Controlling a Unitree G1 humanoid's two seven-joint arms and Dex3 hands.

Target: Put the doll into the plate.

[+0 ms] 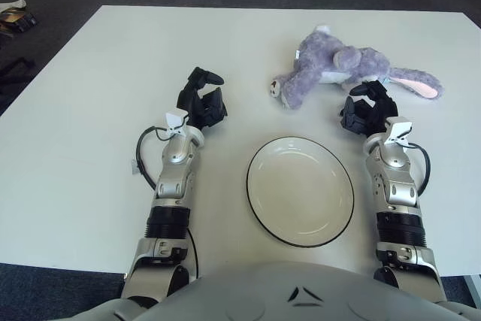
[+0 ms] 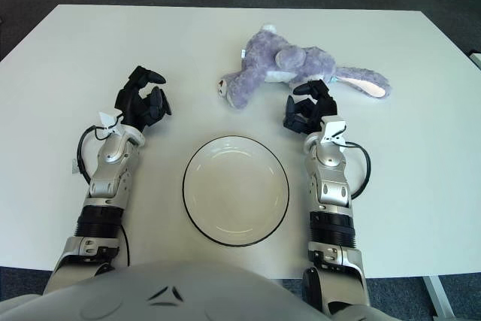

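Observation:
A purple plush rabbit doll (image 1: 338,66) lies on its side on the white table, its pink-lined ear pointing right. A white plate (image 1: 300,190) with a dark rim sits empty nearer me, between my two arms. My right hand (image 1: 367,107) is just in front of the doll's belly, fingers curled and holding nothing, close to the doll but not gripping it. My left hand (image 1: 203,101) hovers left of the plate and the doll, fingers loosely curved and empty.
The white table (image 1: 90,110) stretches wide around the objects. Dark carpet surrounds it, with a small object (image 1: 15,16) on the floor at the far left.

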